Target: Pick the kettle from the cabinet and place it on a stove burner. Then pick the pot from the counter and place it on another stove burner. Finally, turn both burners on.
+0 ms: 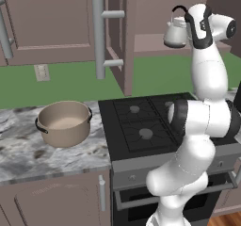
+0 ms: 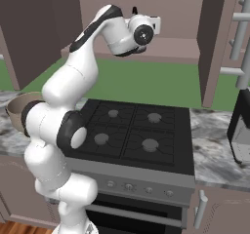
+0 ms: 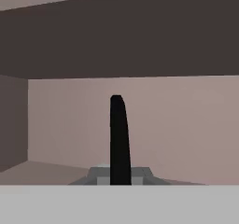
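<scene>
Inside cabinet, jaws shut on kettle handle, pot on counter

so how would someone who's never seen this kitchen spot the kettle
Find the black cooktop, then look up into the open mauve-brown wall cabinet above it. At the shelf's front, by the robot's hand, is the kettle: small, rounded, silvery-grey, with a thin black arched handle, far smaller than the wide tan pot on the counter.
</scene>
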You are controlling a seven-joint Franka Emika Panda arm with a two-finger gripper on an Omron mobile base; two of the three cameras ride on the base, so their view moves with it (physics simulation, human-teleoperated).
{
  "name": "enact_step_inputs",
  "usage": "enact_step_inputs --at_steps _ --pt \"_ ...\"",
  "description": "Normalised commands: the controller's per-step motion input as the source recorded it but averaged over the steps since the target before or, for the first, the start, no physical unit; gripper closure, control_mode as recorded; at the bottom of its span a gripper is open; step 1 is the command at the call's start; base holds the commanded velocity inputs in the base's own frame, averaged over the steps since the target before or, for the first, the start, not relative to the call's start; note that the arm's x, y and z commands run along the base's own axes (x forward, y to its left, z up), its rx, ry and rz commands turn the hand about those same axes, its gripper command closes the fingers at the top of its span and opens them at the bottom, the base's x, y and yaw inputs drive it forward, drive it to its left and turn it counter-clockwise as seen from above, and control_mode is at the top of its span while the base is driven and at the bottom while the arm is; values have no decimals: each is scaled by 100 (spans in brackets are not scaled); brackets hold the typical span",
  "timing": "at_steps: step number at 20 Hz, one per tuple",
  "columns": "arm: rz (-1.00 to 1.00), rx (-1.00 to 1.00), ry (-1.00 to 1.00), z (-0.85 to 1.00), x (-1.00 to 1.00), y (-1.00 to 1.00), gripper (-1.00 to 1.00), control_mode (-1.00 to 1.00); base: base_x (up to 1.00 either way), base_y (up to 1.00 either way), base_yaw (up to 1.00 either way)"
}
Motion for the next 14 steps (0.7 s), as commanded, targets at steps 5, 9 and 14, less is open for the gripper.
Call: enact_step_inputs --at_steps 5,9,14 --pt "0 0 -1 0 -56 11 100 -100 0 0 0" --pt "0 0 0 0 -59 12 100 -100 0 0 0" --pt "3 0 -1 0 -61 12 100 -100 0 0 0"
